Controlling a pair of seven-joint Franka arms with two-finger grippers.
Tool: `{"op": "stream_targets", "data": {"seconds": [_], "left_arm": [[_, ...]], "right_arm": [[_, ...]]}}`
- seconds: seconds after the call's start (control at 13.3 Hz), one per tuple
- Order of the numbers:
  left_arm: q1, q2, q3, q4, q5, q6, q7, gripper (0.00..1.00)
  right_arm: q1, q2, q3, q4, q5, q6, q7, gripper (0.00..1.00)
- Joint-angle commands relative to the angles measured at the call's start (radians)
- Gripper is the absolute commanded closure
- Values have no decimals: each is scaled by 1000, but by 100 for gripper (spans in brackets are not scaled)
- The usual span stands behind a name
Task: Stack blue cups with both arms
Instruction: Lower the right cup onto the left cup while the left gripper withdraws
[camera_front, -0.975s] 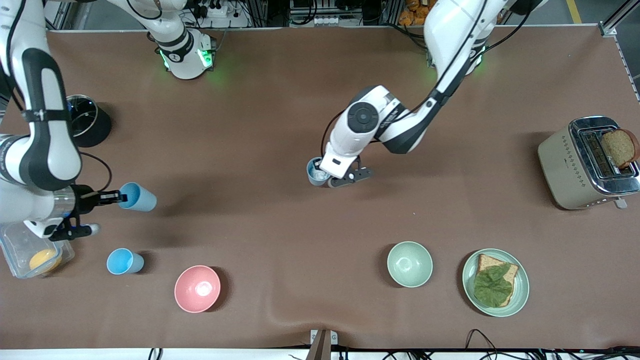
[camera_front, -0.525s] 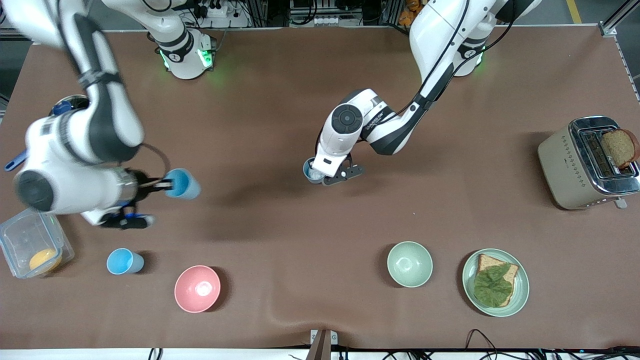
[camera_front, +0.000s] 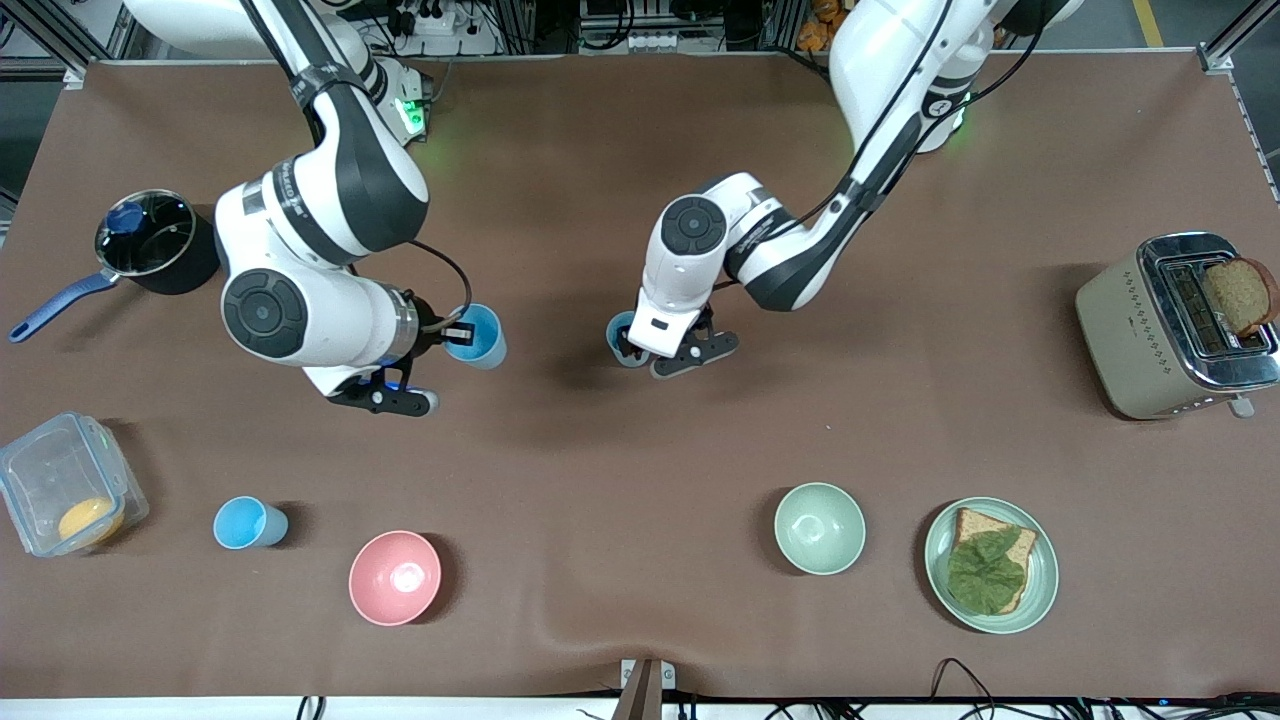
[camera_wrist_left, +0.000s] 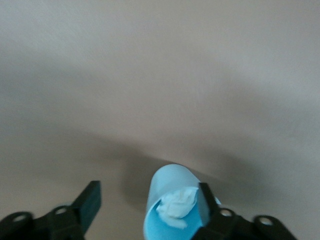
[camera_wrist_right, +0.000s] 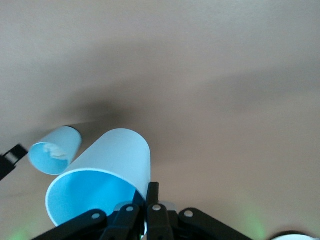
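Observation:
My right gripper (camera_front: 458, 330) is shut on the rim of a bright sky-blue cup (camera_front: 482, 338) and holds it tilted over the middle of the table. In the right wrist view the fingers (camera_wrist_right: 152, 192) pinch the wall of that cup (camera_wrist_right: 107, 160). A paler blue cup (camera_front: 618, 335) with something white inside sits mostly hidden under my left gripper (camera_front: 632, 350). In the left wrist view this cup (camera_wrist_left: 172, 197) lies against one finger (camera_wrist_left: 204, 197), with the jaws of my left gripper (camera_wrist_left: 147, 195) wide apart. A third sky-blue cup (camera_front: 250, 523) stands near the front camera.
A pink bowl (camera_front: 394, 577) and a pale green bowl (camera_front: 819, 528) stand near the front camera. Beside the green bowl is a plate with bread (camera_front: 990, 565). A toaster (camera_front: 1175, 325), a dark pan (camera_front: 150, 243) and a clear box (camera_front: 65, 497) stand at the table's ends.
My right arm swung from its end of the table toward the middle with the sky-blue cup, close to the paler cup. My left gripper shifted only slightly.

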Motion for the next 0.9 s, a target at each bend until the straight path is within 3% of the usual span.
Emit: {"op": "stream_targets", "data": {"seconds": [0.0,0.3,0.82], "left_arm": [[57,-151,1,-21,31,-107,-19,0],[172,-281,1,-21,31,-213,27,0],[405,-418,-1,-18,13,-379,520,0]], "right_arm": [[67,-2,-10,-16,30,50,103,100],[179,40,-12,-20,66,172,223,100],[310,111,-15,-79,52,327,358,100]]}}
